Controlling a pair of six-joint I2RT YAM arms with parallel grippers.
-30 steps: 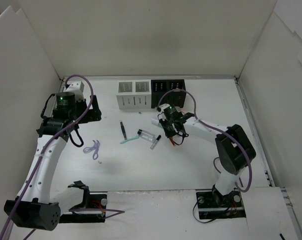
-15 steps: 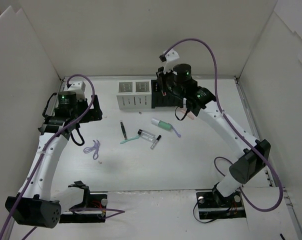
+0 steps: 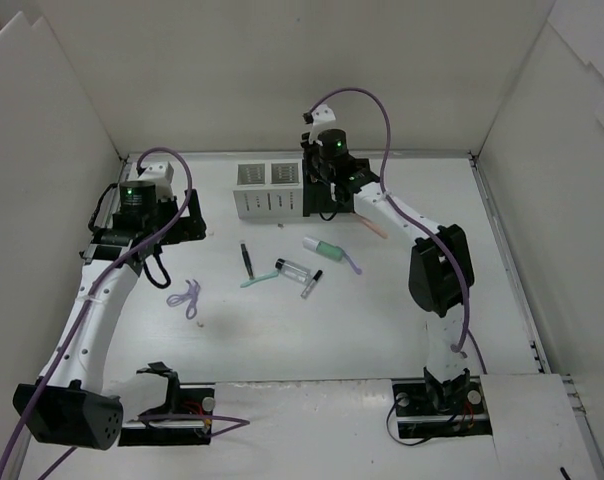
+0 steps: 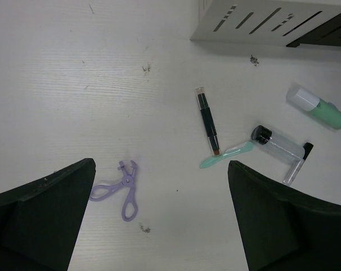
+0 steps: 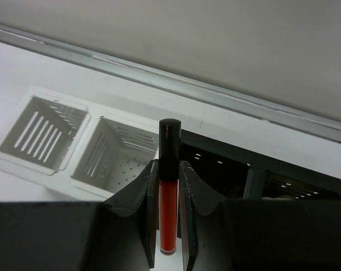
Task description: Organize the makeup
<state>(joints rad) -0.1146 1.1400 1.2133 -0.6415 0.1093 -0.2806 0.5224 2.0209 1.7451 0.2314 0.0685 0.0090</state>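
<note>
Two slotted boxes stood side by side, a white box and, touching its right end, a black box. The right gripper was clamped on one red stick. The stick's long axis ran across the fingers and its black cap pointed up. It hung over the seam where the white box met the black one.

In front of the white box eight things lay loose:
- one black stick, lengthwise toward the box
- one mint spatula
- two clear vials
- one mint-green tube
- one purple stick
- one pink stick
- one purple curler, off to the left

The left gripper hung spread wide, holding nothing.
</note>
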